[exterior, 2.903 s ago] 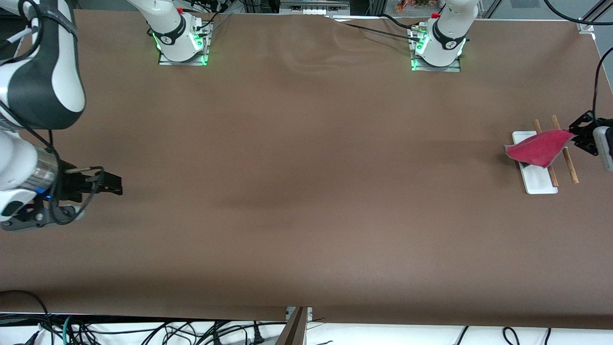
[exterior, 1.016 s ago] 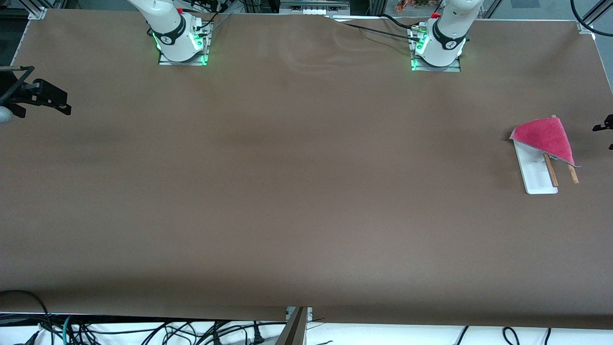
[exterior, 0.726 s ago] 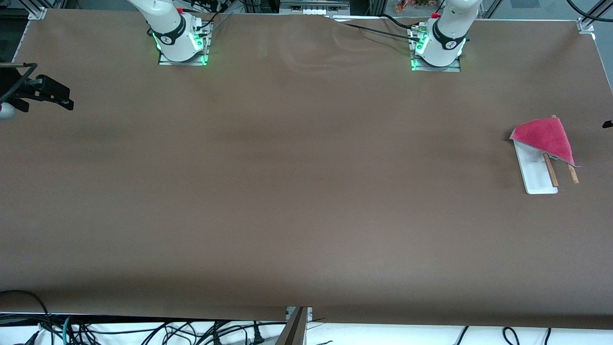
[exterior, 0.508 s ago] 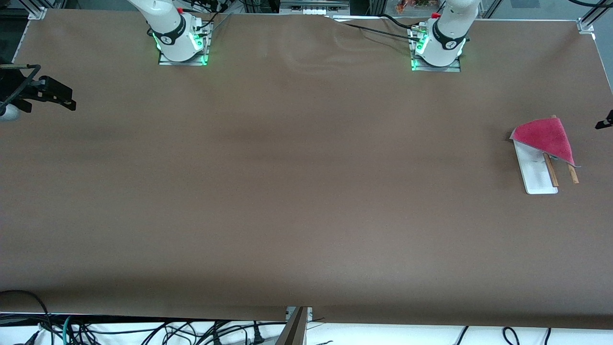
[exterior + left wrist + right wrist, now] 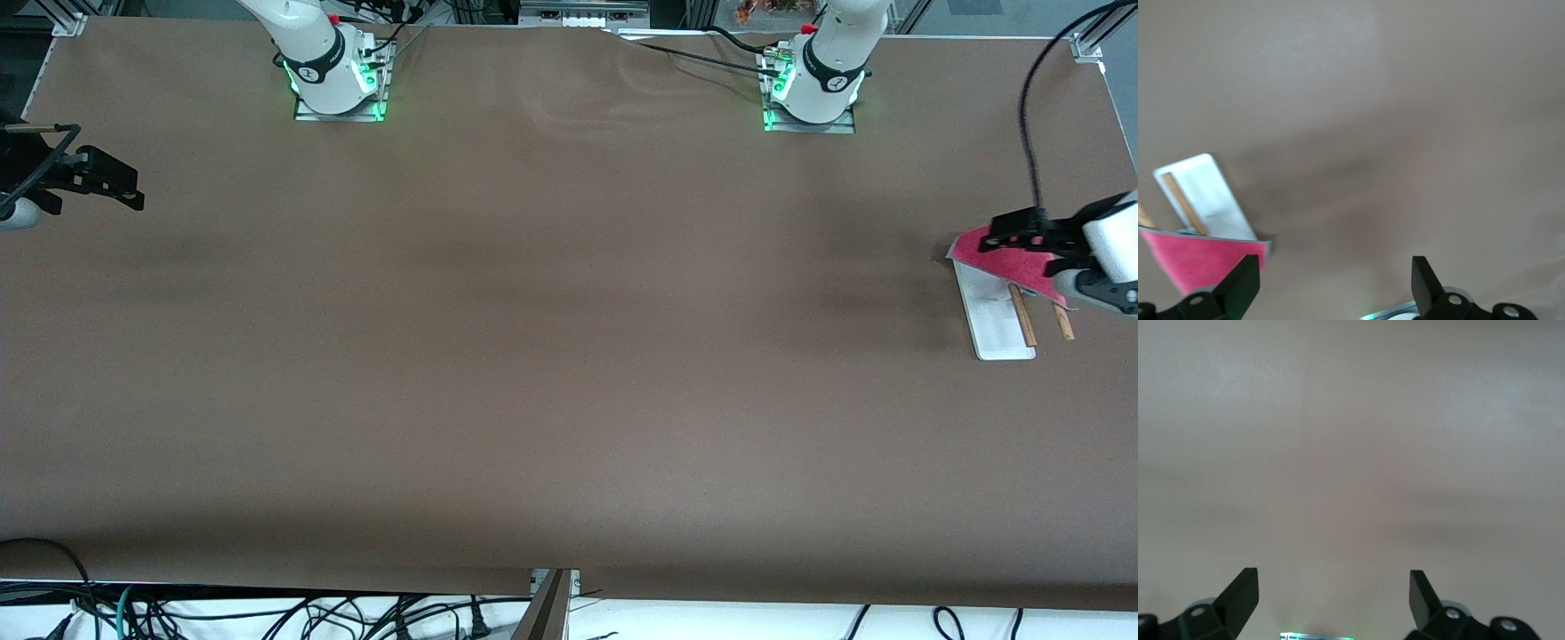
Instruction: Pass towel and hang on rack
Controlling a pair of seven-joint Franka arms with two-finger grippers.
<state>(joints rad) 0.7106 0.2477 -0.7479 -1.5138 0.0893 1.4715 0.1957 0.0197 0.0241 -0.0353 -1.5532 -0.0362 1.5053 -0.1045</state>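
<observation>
The pink-red towel [image 5: 1022,267] lies draped over the rack's two brown rods [image 5: 1024,318], at their end farther from the front camera. The rack's white base [image 5: 996,327] stands near the left arm's end of the table. My left gripper [image 5: 1012,231] is open and empty in the air over the towel. In the left wrist view the towel [image 5: 1198,259] and rack base [image 5: 1208,193] show beside one finger of the left gripper [image 5: 1333,270]. My right gripper [image 5: 129,188] is open and empty over bare table at the right arm's end; its wrist view [image 5: 1331,579] shows only tabletop.
The brown table cover [image 5: 569,338] is bare between the two grippers. Both arm bases [image 5: 338,76] stand at the edge farthest from the front camera. Cables hang below the table's nearest edge [image 5: 267,613].
The left gripper let go of the towel, drew back off the table's end, then came back over the towel. The towel stays draped on the rods. The right gripper moved up and aside.
</observation>
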